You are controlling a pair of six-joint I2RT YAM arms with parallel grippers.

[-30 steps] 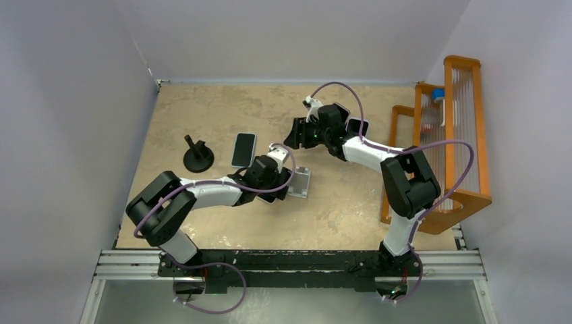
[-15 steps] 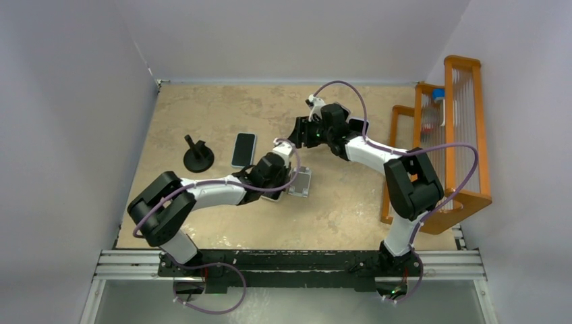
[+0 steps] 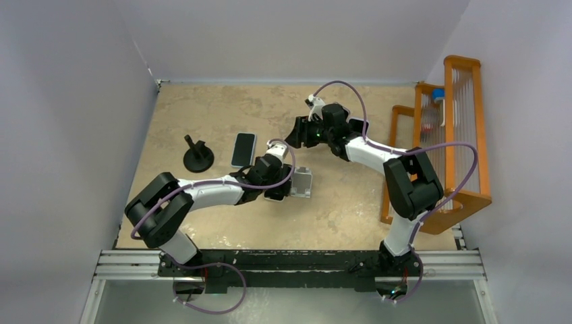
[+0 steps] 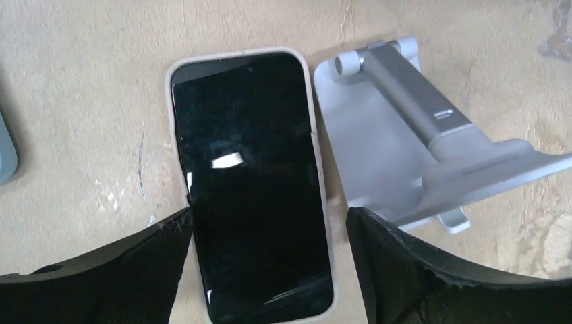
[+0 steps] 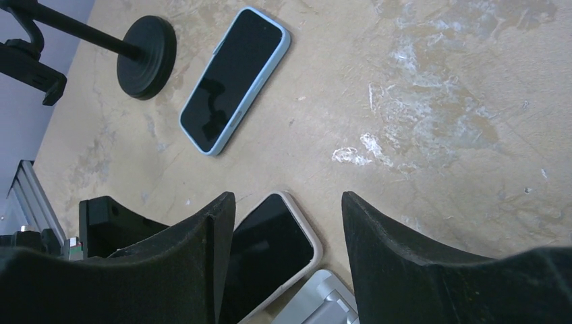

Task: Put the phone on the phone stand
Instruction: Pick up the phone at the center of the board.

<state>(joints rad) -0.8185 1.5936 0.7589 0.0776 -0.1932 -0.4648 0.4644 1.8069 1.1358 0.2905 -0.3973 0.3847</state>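
A phone in a cream case (image 4: 249, 182) lies flat on the table, screen up, also visible in the right wrist view (image 5: 273, 253). My left gripper (image 4: 270, 216) is open and straddles its near end. The left finger is at the phone's edge and the right finger stands a little off it. A silver phone stand (image 4: 391, 148) sits just right of the phone, seen from above as a grey plate (image 3: 301, 182). My right gripper (image 5: 288, 199) hovers open above the table behind them with nothing between its fingers.
A second phone in a light blue case (image 3: 243, 149) lies left of my left wrist. Further left stands a black holder on a round base (image 3: 198, 157). An orange wooden rack (image 3: 465, 135) lines the right edge.
My left gripper's jaws narrowed over the cream-cased phone, then widened again, and the wrist shifted slightly left. The right arm has barely moved.
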